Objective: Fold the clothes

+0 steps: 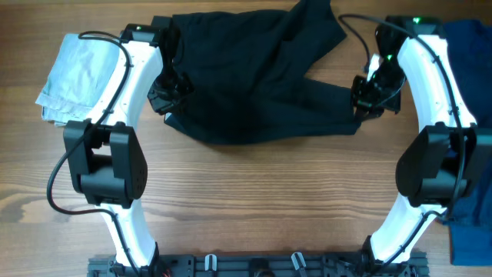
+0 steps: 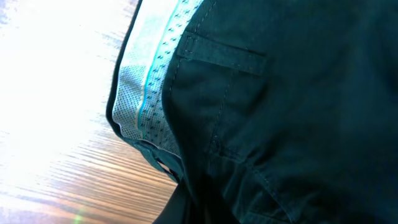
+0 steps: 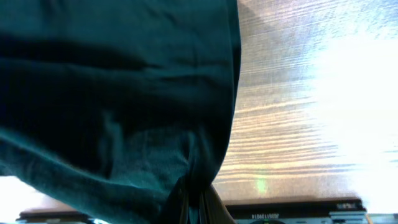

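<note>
Black shorts (image 1: 254, 85): at far centre of the bench (image 1: 261, 200), spread crosswise and rumpled, with one leg running toward the right arm and another flap reaching the far edge.

Waistband (image 2: 146, 81): in the left wrist view it is turned back, showing a pale dotted lining with a teal stripe. A stitched pocket welt sits just beside it.

Left gripper (image 1: 169, 91): at the left edge of the shorts, closed down on the black cloth, which bunches into it.

Right gripper (image 1: 367, 96): at the right end of the shorts, closed tight, with the cloth gathered into a pinch between its fingers in the right wrist view.

The held edges are off the bench.

Pale blue denim piece (image 1: 77, 73): folded, far left, outside the left arm, apart from the shorts.

Royal-blue garment (image 1: 469, 46): along the right edge of the bench, beyond the right arm.
</note>
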{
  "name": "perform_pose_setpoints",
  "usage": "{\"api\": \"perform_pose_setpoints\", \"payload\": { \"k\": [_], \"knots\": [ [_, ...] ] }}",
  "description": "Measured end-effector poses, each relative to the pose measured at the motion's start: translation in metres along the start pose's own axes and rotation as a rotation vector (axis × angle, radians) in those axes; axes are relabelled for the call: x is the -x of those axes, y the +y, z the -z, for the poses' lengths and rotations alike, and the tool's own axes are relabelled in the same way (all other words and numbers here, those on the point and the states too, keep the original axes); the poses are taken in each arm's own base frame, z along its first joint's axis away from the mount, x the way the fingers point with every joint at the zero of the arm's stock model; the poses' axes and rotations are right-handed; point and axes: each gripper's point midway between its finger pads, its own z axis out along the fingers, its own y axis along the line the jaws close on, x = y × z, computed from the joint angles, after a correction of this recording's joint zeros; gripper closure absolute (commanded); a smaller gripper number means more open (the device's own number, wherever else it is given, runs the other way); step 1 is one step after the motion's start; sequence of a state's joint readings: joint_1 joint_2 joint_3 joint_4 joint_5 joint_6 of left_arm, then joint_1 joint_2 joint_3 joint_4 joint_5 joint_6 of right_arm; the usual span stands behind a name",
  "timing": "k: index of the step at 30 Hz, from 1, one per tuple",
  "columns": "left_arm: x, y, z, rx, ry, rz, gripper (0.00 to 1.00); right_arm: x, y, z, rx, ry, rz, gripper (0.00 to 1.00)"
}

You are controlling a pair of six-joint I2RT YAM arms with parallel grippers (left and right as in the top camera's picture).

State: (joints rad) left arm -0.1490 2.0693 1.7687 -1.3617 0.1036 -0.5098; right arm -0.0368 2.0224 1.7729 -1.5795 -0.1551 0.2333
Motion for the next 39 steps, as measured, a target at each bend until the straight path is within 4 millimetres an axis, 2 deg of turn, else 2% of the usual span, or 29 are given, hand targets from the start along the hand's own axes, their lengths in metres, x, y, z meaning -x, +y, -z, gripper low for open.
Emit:
{"api": "perform_pose_setpoints", "payload": {
  "k": [4,11,14,19,27,32,33,34,35,36,38,39],
  "knots": [
    [-0.004,0.006,-0.001,0.03,0.015,0.002,0.96,-0.008,-0.007,-0.027,-0.014,0.043,-0.02,0.96],
    [-0.011,0.027,0.0,0.133,0.031,0.005,0.96,-0.031,-0.022,-0.085,-0.036,0.125,-0.069,0.96],
    [-0.014,0.032,0.0,0.158,0.038,0.005,0.96,-0.038,-0.025,-0.1,-0.042,0.147,-0.084,0.96],
    [-0.017,0.037,-0.003,0.179,0.051,0.005,0.96,-0.045,-0.028,-0.109,-0.045,0.166,-0.09,0.96],
    [-0.034,0.055,-0.036,0.24,0.12,0.007,0.96,-0.051,-0.029,-0.11,-0.052,0.191,-0.094,0.96],
    [-0.044,0.062,-0.044,0.264,0.155,0.009,0.94,-0.056,-0.03,-0.109,-0.057,0.21,-0.097,0.96],
    [-0.044,0.062,-0.044,0.264,0.155,0.009,0.89,-0.056,-0.03,-0.109,-0.057,0.212,-0.097,0.96],
    [-0.044,0.062,-0.044,0.264,0.155,0.009,0.75,-0.057,-0.03,-0.109,-0.058,0.214,-0.098,0.96],
    [-0.044,0.063,-0.044,0.265,0.157,0.006,0.57,-0.058,-0.031,-0.109,-0.059,0.217,-0.098,0.92],
    [-0.045,0.063,-0.045,0.268,0.157,0.006,0.33,-0.059,-0.031,-0.108,-0.06,0.222,-0.098,0.87],
    [-0.046,0.065,-0.045,0.275,0.161,0.001,0.17,-0.061,-0.031,-0.108,-0.062,0.23,-0.092,0.8],
    [-0.046,0.066,-0.045,0.277,0.164,0.001,0.14,-0.062,-0.032,-0.107,-0.064,0.236,-0.091,0.77]
  ]
}}
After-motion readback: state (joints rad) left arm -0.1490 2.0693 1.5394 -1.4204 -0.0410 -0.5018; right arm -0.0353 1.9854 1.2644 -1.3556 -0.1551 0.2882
